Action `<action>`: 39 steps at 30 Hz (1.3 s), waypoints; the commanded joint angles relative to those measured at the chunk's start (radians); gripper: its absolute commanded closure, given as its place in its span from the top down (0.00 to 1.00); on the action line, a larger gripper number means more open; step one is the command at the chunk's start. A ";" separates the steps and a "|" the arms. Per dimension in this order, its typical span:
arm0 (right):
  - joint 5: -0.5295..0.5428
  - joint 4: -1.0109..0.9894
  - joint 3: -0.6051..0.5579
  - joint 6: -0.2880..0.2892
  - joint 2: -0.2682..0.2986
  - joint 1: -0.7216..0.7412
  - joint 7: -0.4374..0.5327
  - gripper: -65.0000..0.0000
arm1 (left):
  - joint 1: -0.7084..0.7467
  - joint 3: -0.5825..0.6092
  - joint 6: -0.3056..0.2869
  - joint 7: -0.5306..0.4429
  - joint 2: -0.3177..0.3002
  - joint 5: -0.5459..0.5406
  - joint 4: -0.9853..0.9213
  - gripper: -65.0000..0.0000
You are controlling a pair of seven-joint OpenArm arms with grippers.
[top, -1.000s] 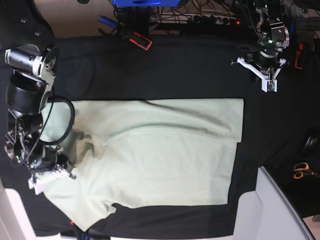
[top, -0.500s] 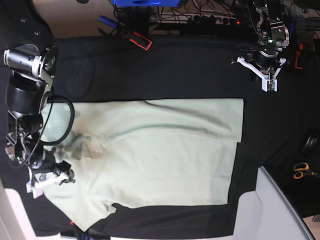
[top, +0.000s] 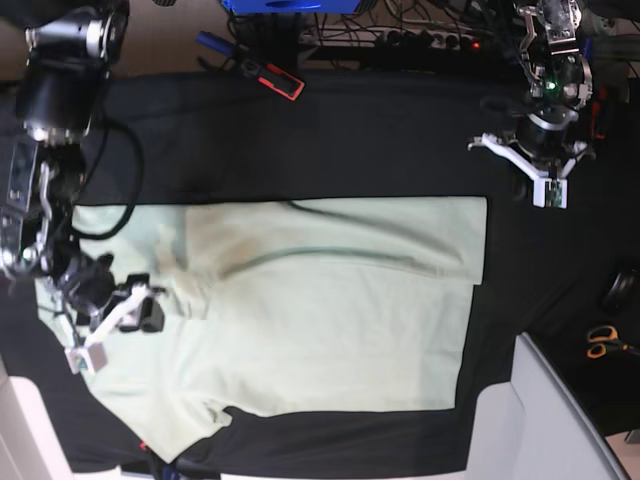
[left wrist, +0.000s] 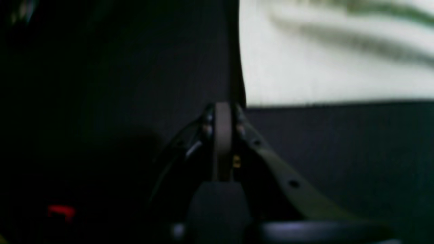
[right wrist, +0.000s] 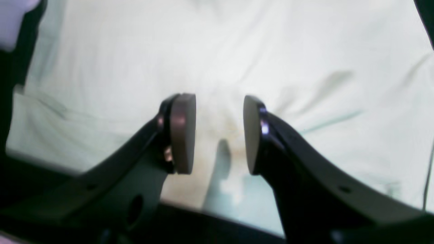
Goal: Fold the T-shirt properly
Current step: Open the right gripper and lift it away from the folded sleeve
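Note:
The pale mint T-shirt (top: 320, 300) lies spread flat on the black tablecloth (top: 380, 140), with a sleeve at the lower left. My right gripper (top: 105, 325) hovers over the shirt's left end. In the right wrist view the right gripper (right wrist: 219, 134) is open, with only wrinkled T-shirt (right wrist: 237, 51) showing in the gap. My left gripper (top: 548, 185) hangs over bare black cloth beyond the shirt's upper right corner. In the left wrist view the left gripper (left wrist: 222, 135) has its pads pressed together on nothing, and a T-shirt (left wrist: 322, 51) corner lies just ahead of it.
Orange-handled scissors (top: 603, 340) lie at the right edge. A pale grey bin (top: 560, 420) fills the lower right corner. A red-and-black tool (top: 281, 80) and a power strip with cables (top: 420, 40) sit along the far edge.
My right gripper has opened, let go of the cloth at the shirt's left end, and moved up the view with its arm. The left gripper has shifted slightly right.

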 commanded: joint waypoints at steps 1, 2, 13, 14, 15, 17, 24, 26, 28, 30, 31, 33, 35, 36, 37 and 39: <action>0.005 0.052 0.007 -0.004 0.012 -0.015 0.016 0.29 | -0.001 -0.005 0.004 -0.016 -0.007 -0.001 0.024 0.12; 0.008 0.079 0.008 -0.004 0.012 -0.056 0.016 0.21 | -0.001 -0.006 0.004 -0.016 0.006 -0.001 0.026 0.18; 0.008 0.097 0.117 -0.004 -0.018 -0.222 0.025 0.00 | -0.059 -0.009 0.004 -0.017 0.051 -0.001 -0.036 0.35; 0.008 0.091 0.180 -0.004 -0.048 -0.223 0.025 0.00 | -0.067 -0.009 0.004 -0.017 0.051 -0.003 -0.043 0.36; 0.008 0.086 0.265 -0.004 -0.072 -0.222 0.025 0.01 | -0.067 -0.011 0.004 -0.016 0.051 -0.003 -0.052 0.37; 0.010 0.086 0.429 0.000 -0.106 -0.219 0.017 0.06 | -0.056 -0.011 0.003 -0.016 0.051 -0.038 -0.056 0.43; 0.013 0.026 0.644 0.059 -0.146 -0.210 0.016 0.60 | 0.010 -0.012 0.003 -0.019 -0.014 -0.363 -0.114 0.60; 0.054 -0.076 0.657 0.135 -0.127 -0.187 0.016 0.65 | 0.008 -0.012 0.003 -0.023 -0.017 -0.365 -0.148 0.60; 0.117 -0.210 0.706 0.167 -0.101 -0.164 0.016 0.72 | 0.008 -0.012 0.003 -0.023 -0.020 -0.365 -0.157 0.60; 0.162 -0.327 0.734 0.167 -0.066 -0.141 0.016 0.76 | 0.012 -0.012 0.003 -0.023 -0.020 -0.365 -0.157 0.60; 0.180 -0.386 0.737 0.167 -0.041 -0.130 0.023 0.76 | 0.015 -0.012 0.003 -0.023 -0.020 -0.365 -0.155 0.60; 0.217 -0.488 0.739 0.169 -0.002 -0.105 0.025 0.76 | 0.016 -0.012 0.003 -0.023 -0.026 -0.365 -0.154 0.60; 0.248 -0.551 0.740 0.171 0.038 -0.088 0.042 0.76 | 0.016 -0.012 0.003 -0.023 -0.027 -0.365 -0.154 0.60; 0.262 -0.569 0.740 0.171 0.051 -0.082 0.057 0.76 | 0.016 -0.012 0.003 -0.023 -0.027 -0.365 -0.155 0.60; 0.275 -0.587 0.739 0.171 0.064 -0.082 0.079 0.76 | 0.016 -0.012 0.003 -0.023 -0.027 -0.365 -0.158 0.60; 0.292 -0.618 0.737 0.171 0.086 -0.068 0.102 0.76 | 0.018 -0.012 0.003 -0.023 -0.027 -0.365 -0.158 0.60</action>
